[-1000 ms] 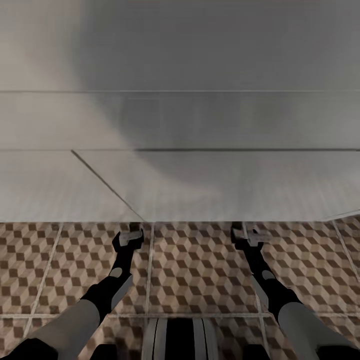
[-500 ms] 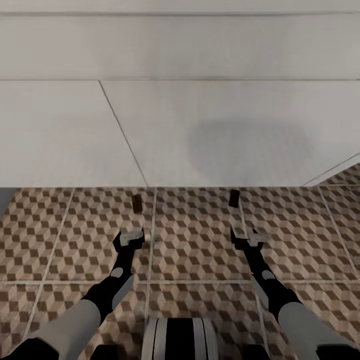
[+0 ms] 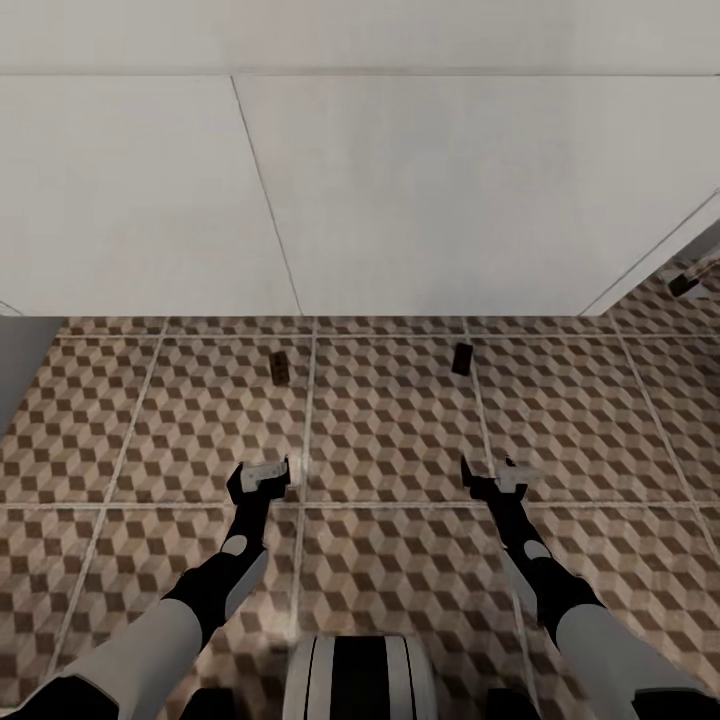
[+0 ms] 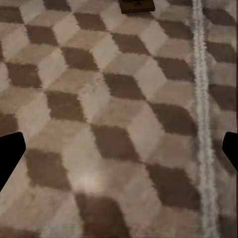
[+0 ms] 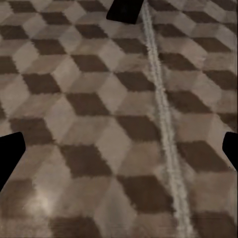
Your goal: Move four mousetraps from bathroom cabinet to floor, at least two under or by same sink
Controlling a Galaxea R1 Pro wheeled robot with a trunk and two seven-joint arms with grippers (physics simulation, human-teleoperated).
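The white block of the bathroom sink [image 3: 400, 190] is spanning the head view from nine o'clock across to three o'clock, with the bathroom floor [image 3: 390, 440] spreading out beneath it in its cube-patterned tiles. Two mousetraps are lying on those tiles just in front of the block's lower edge: one mousetrap [image 3: 280, 366] at about twelve o'clock from the left gripper [image 3: 263, 473], the other mousetrap [image 3: 462, 358] at about twelve o'clock from the right gripper [image 3: 492, 472]. Both grippers are hanging over bare tile with their fingers spread apart and holding nothing, each well short of its trap. The wrist views are agreeing, each catching a trap at the far edge beyond wide-open fingertips. At two o'clock, something small and dark is lying past the block's corner, too small to tell what. The risk from here looks like the wheeled base or a swinging arm clipping a trap and knocking it away from the sink.
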